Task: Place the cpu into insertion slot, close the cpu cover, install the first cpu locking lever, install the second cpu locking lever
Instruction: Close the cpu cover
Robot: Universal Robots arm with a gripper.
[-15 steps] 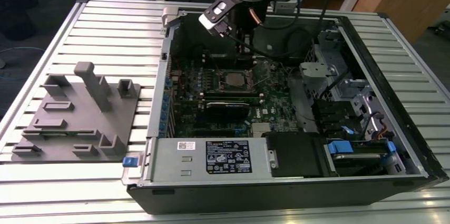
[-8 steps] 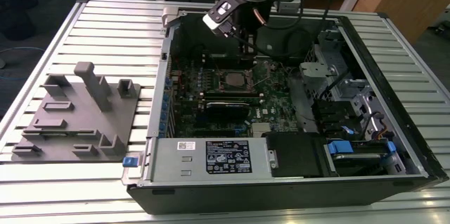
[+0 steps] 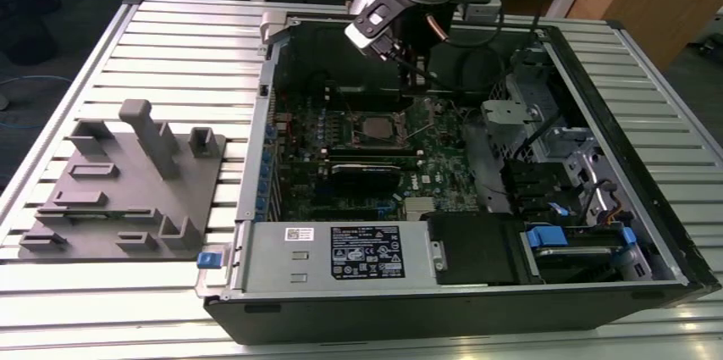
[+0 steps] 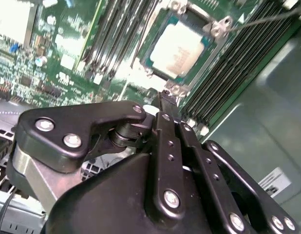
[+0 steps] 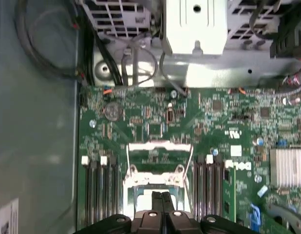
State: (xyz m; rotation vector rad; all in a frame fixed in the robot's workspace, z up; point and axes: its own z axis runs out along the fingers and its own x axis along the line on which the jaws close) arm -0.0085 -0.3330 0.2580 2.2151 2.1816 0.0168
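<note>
The cpu (image 4: 177,48), a pale silvery square, lies in the insertion slot (image 4: 155,66) on the green board; the insertion slot (image 3: 373,129) sits mid-case in the exterior view. The cpu cover (image 5: 159,157) stands raised on the far side of the socket from my fingers, with green board showing through its window. A thin wire locking lever (image 4: 267,18) sticks out from a socket corner, unlatched. My gripper (image 4: 165,97) is shut with nothing between its black fingers, its tips just beside the socket's near corner. In the exterior view the gripper (image 3: 433,85) hangs inside the case, above and behind the socket.
Long black memory slots (image 4: 238,63) flank the socket. A silver heatsink (image 5: 288,168) lies mid-case and a drive cage (image 3: 565,157) on the exterior view's right. The labelled power supply (image 3: 339,254) fills the case front. A grey fixture plate (image 3: 124,182) rests on the slatted table.
</note>
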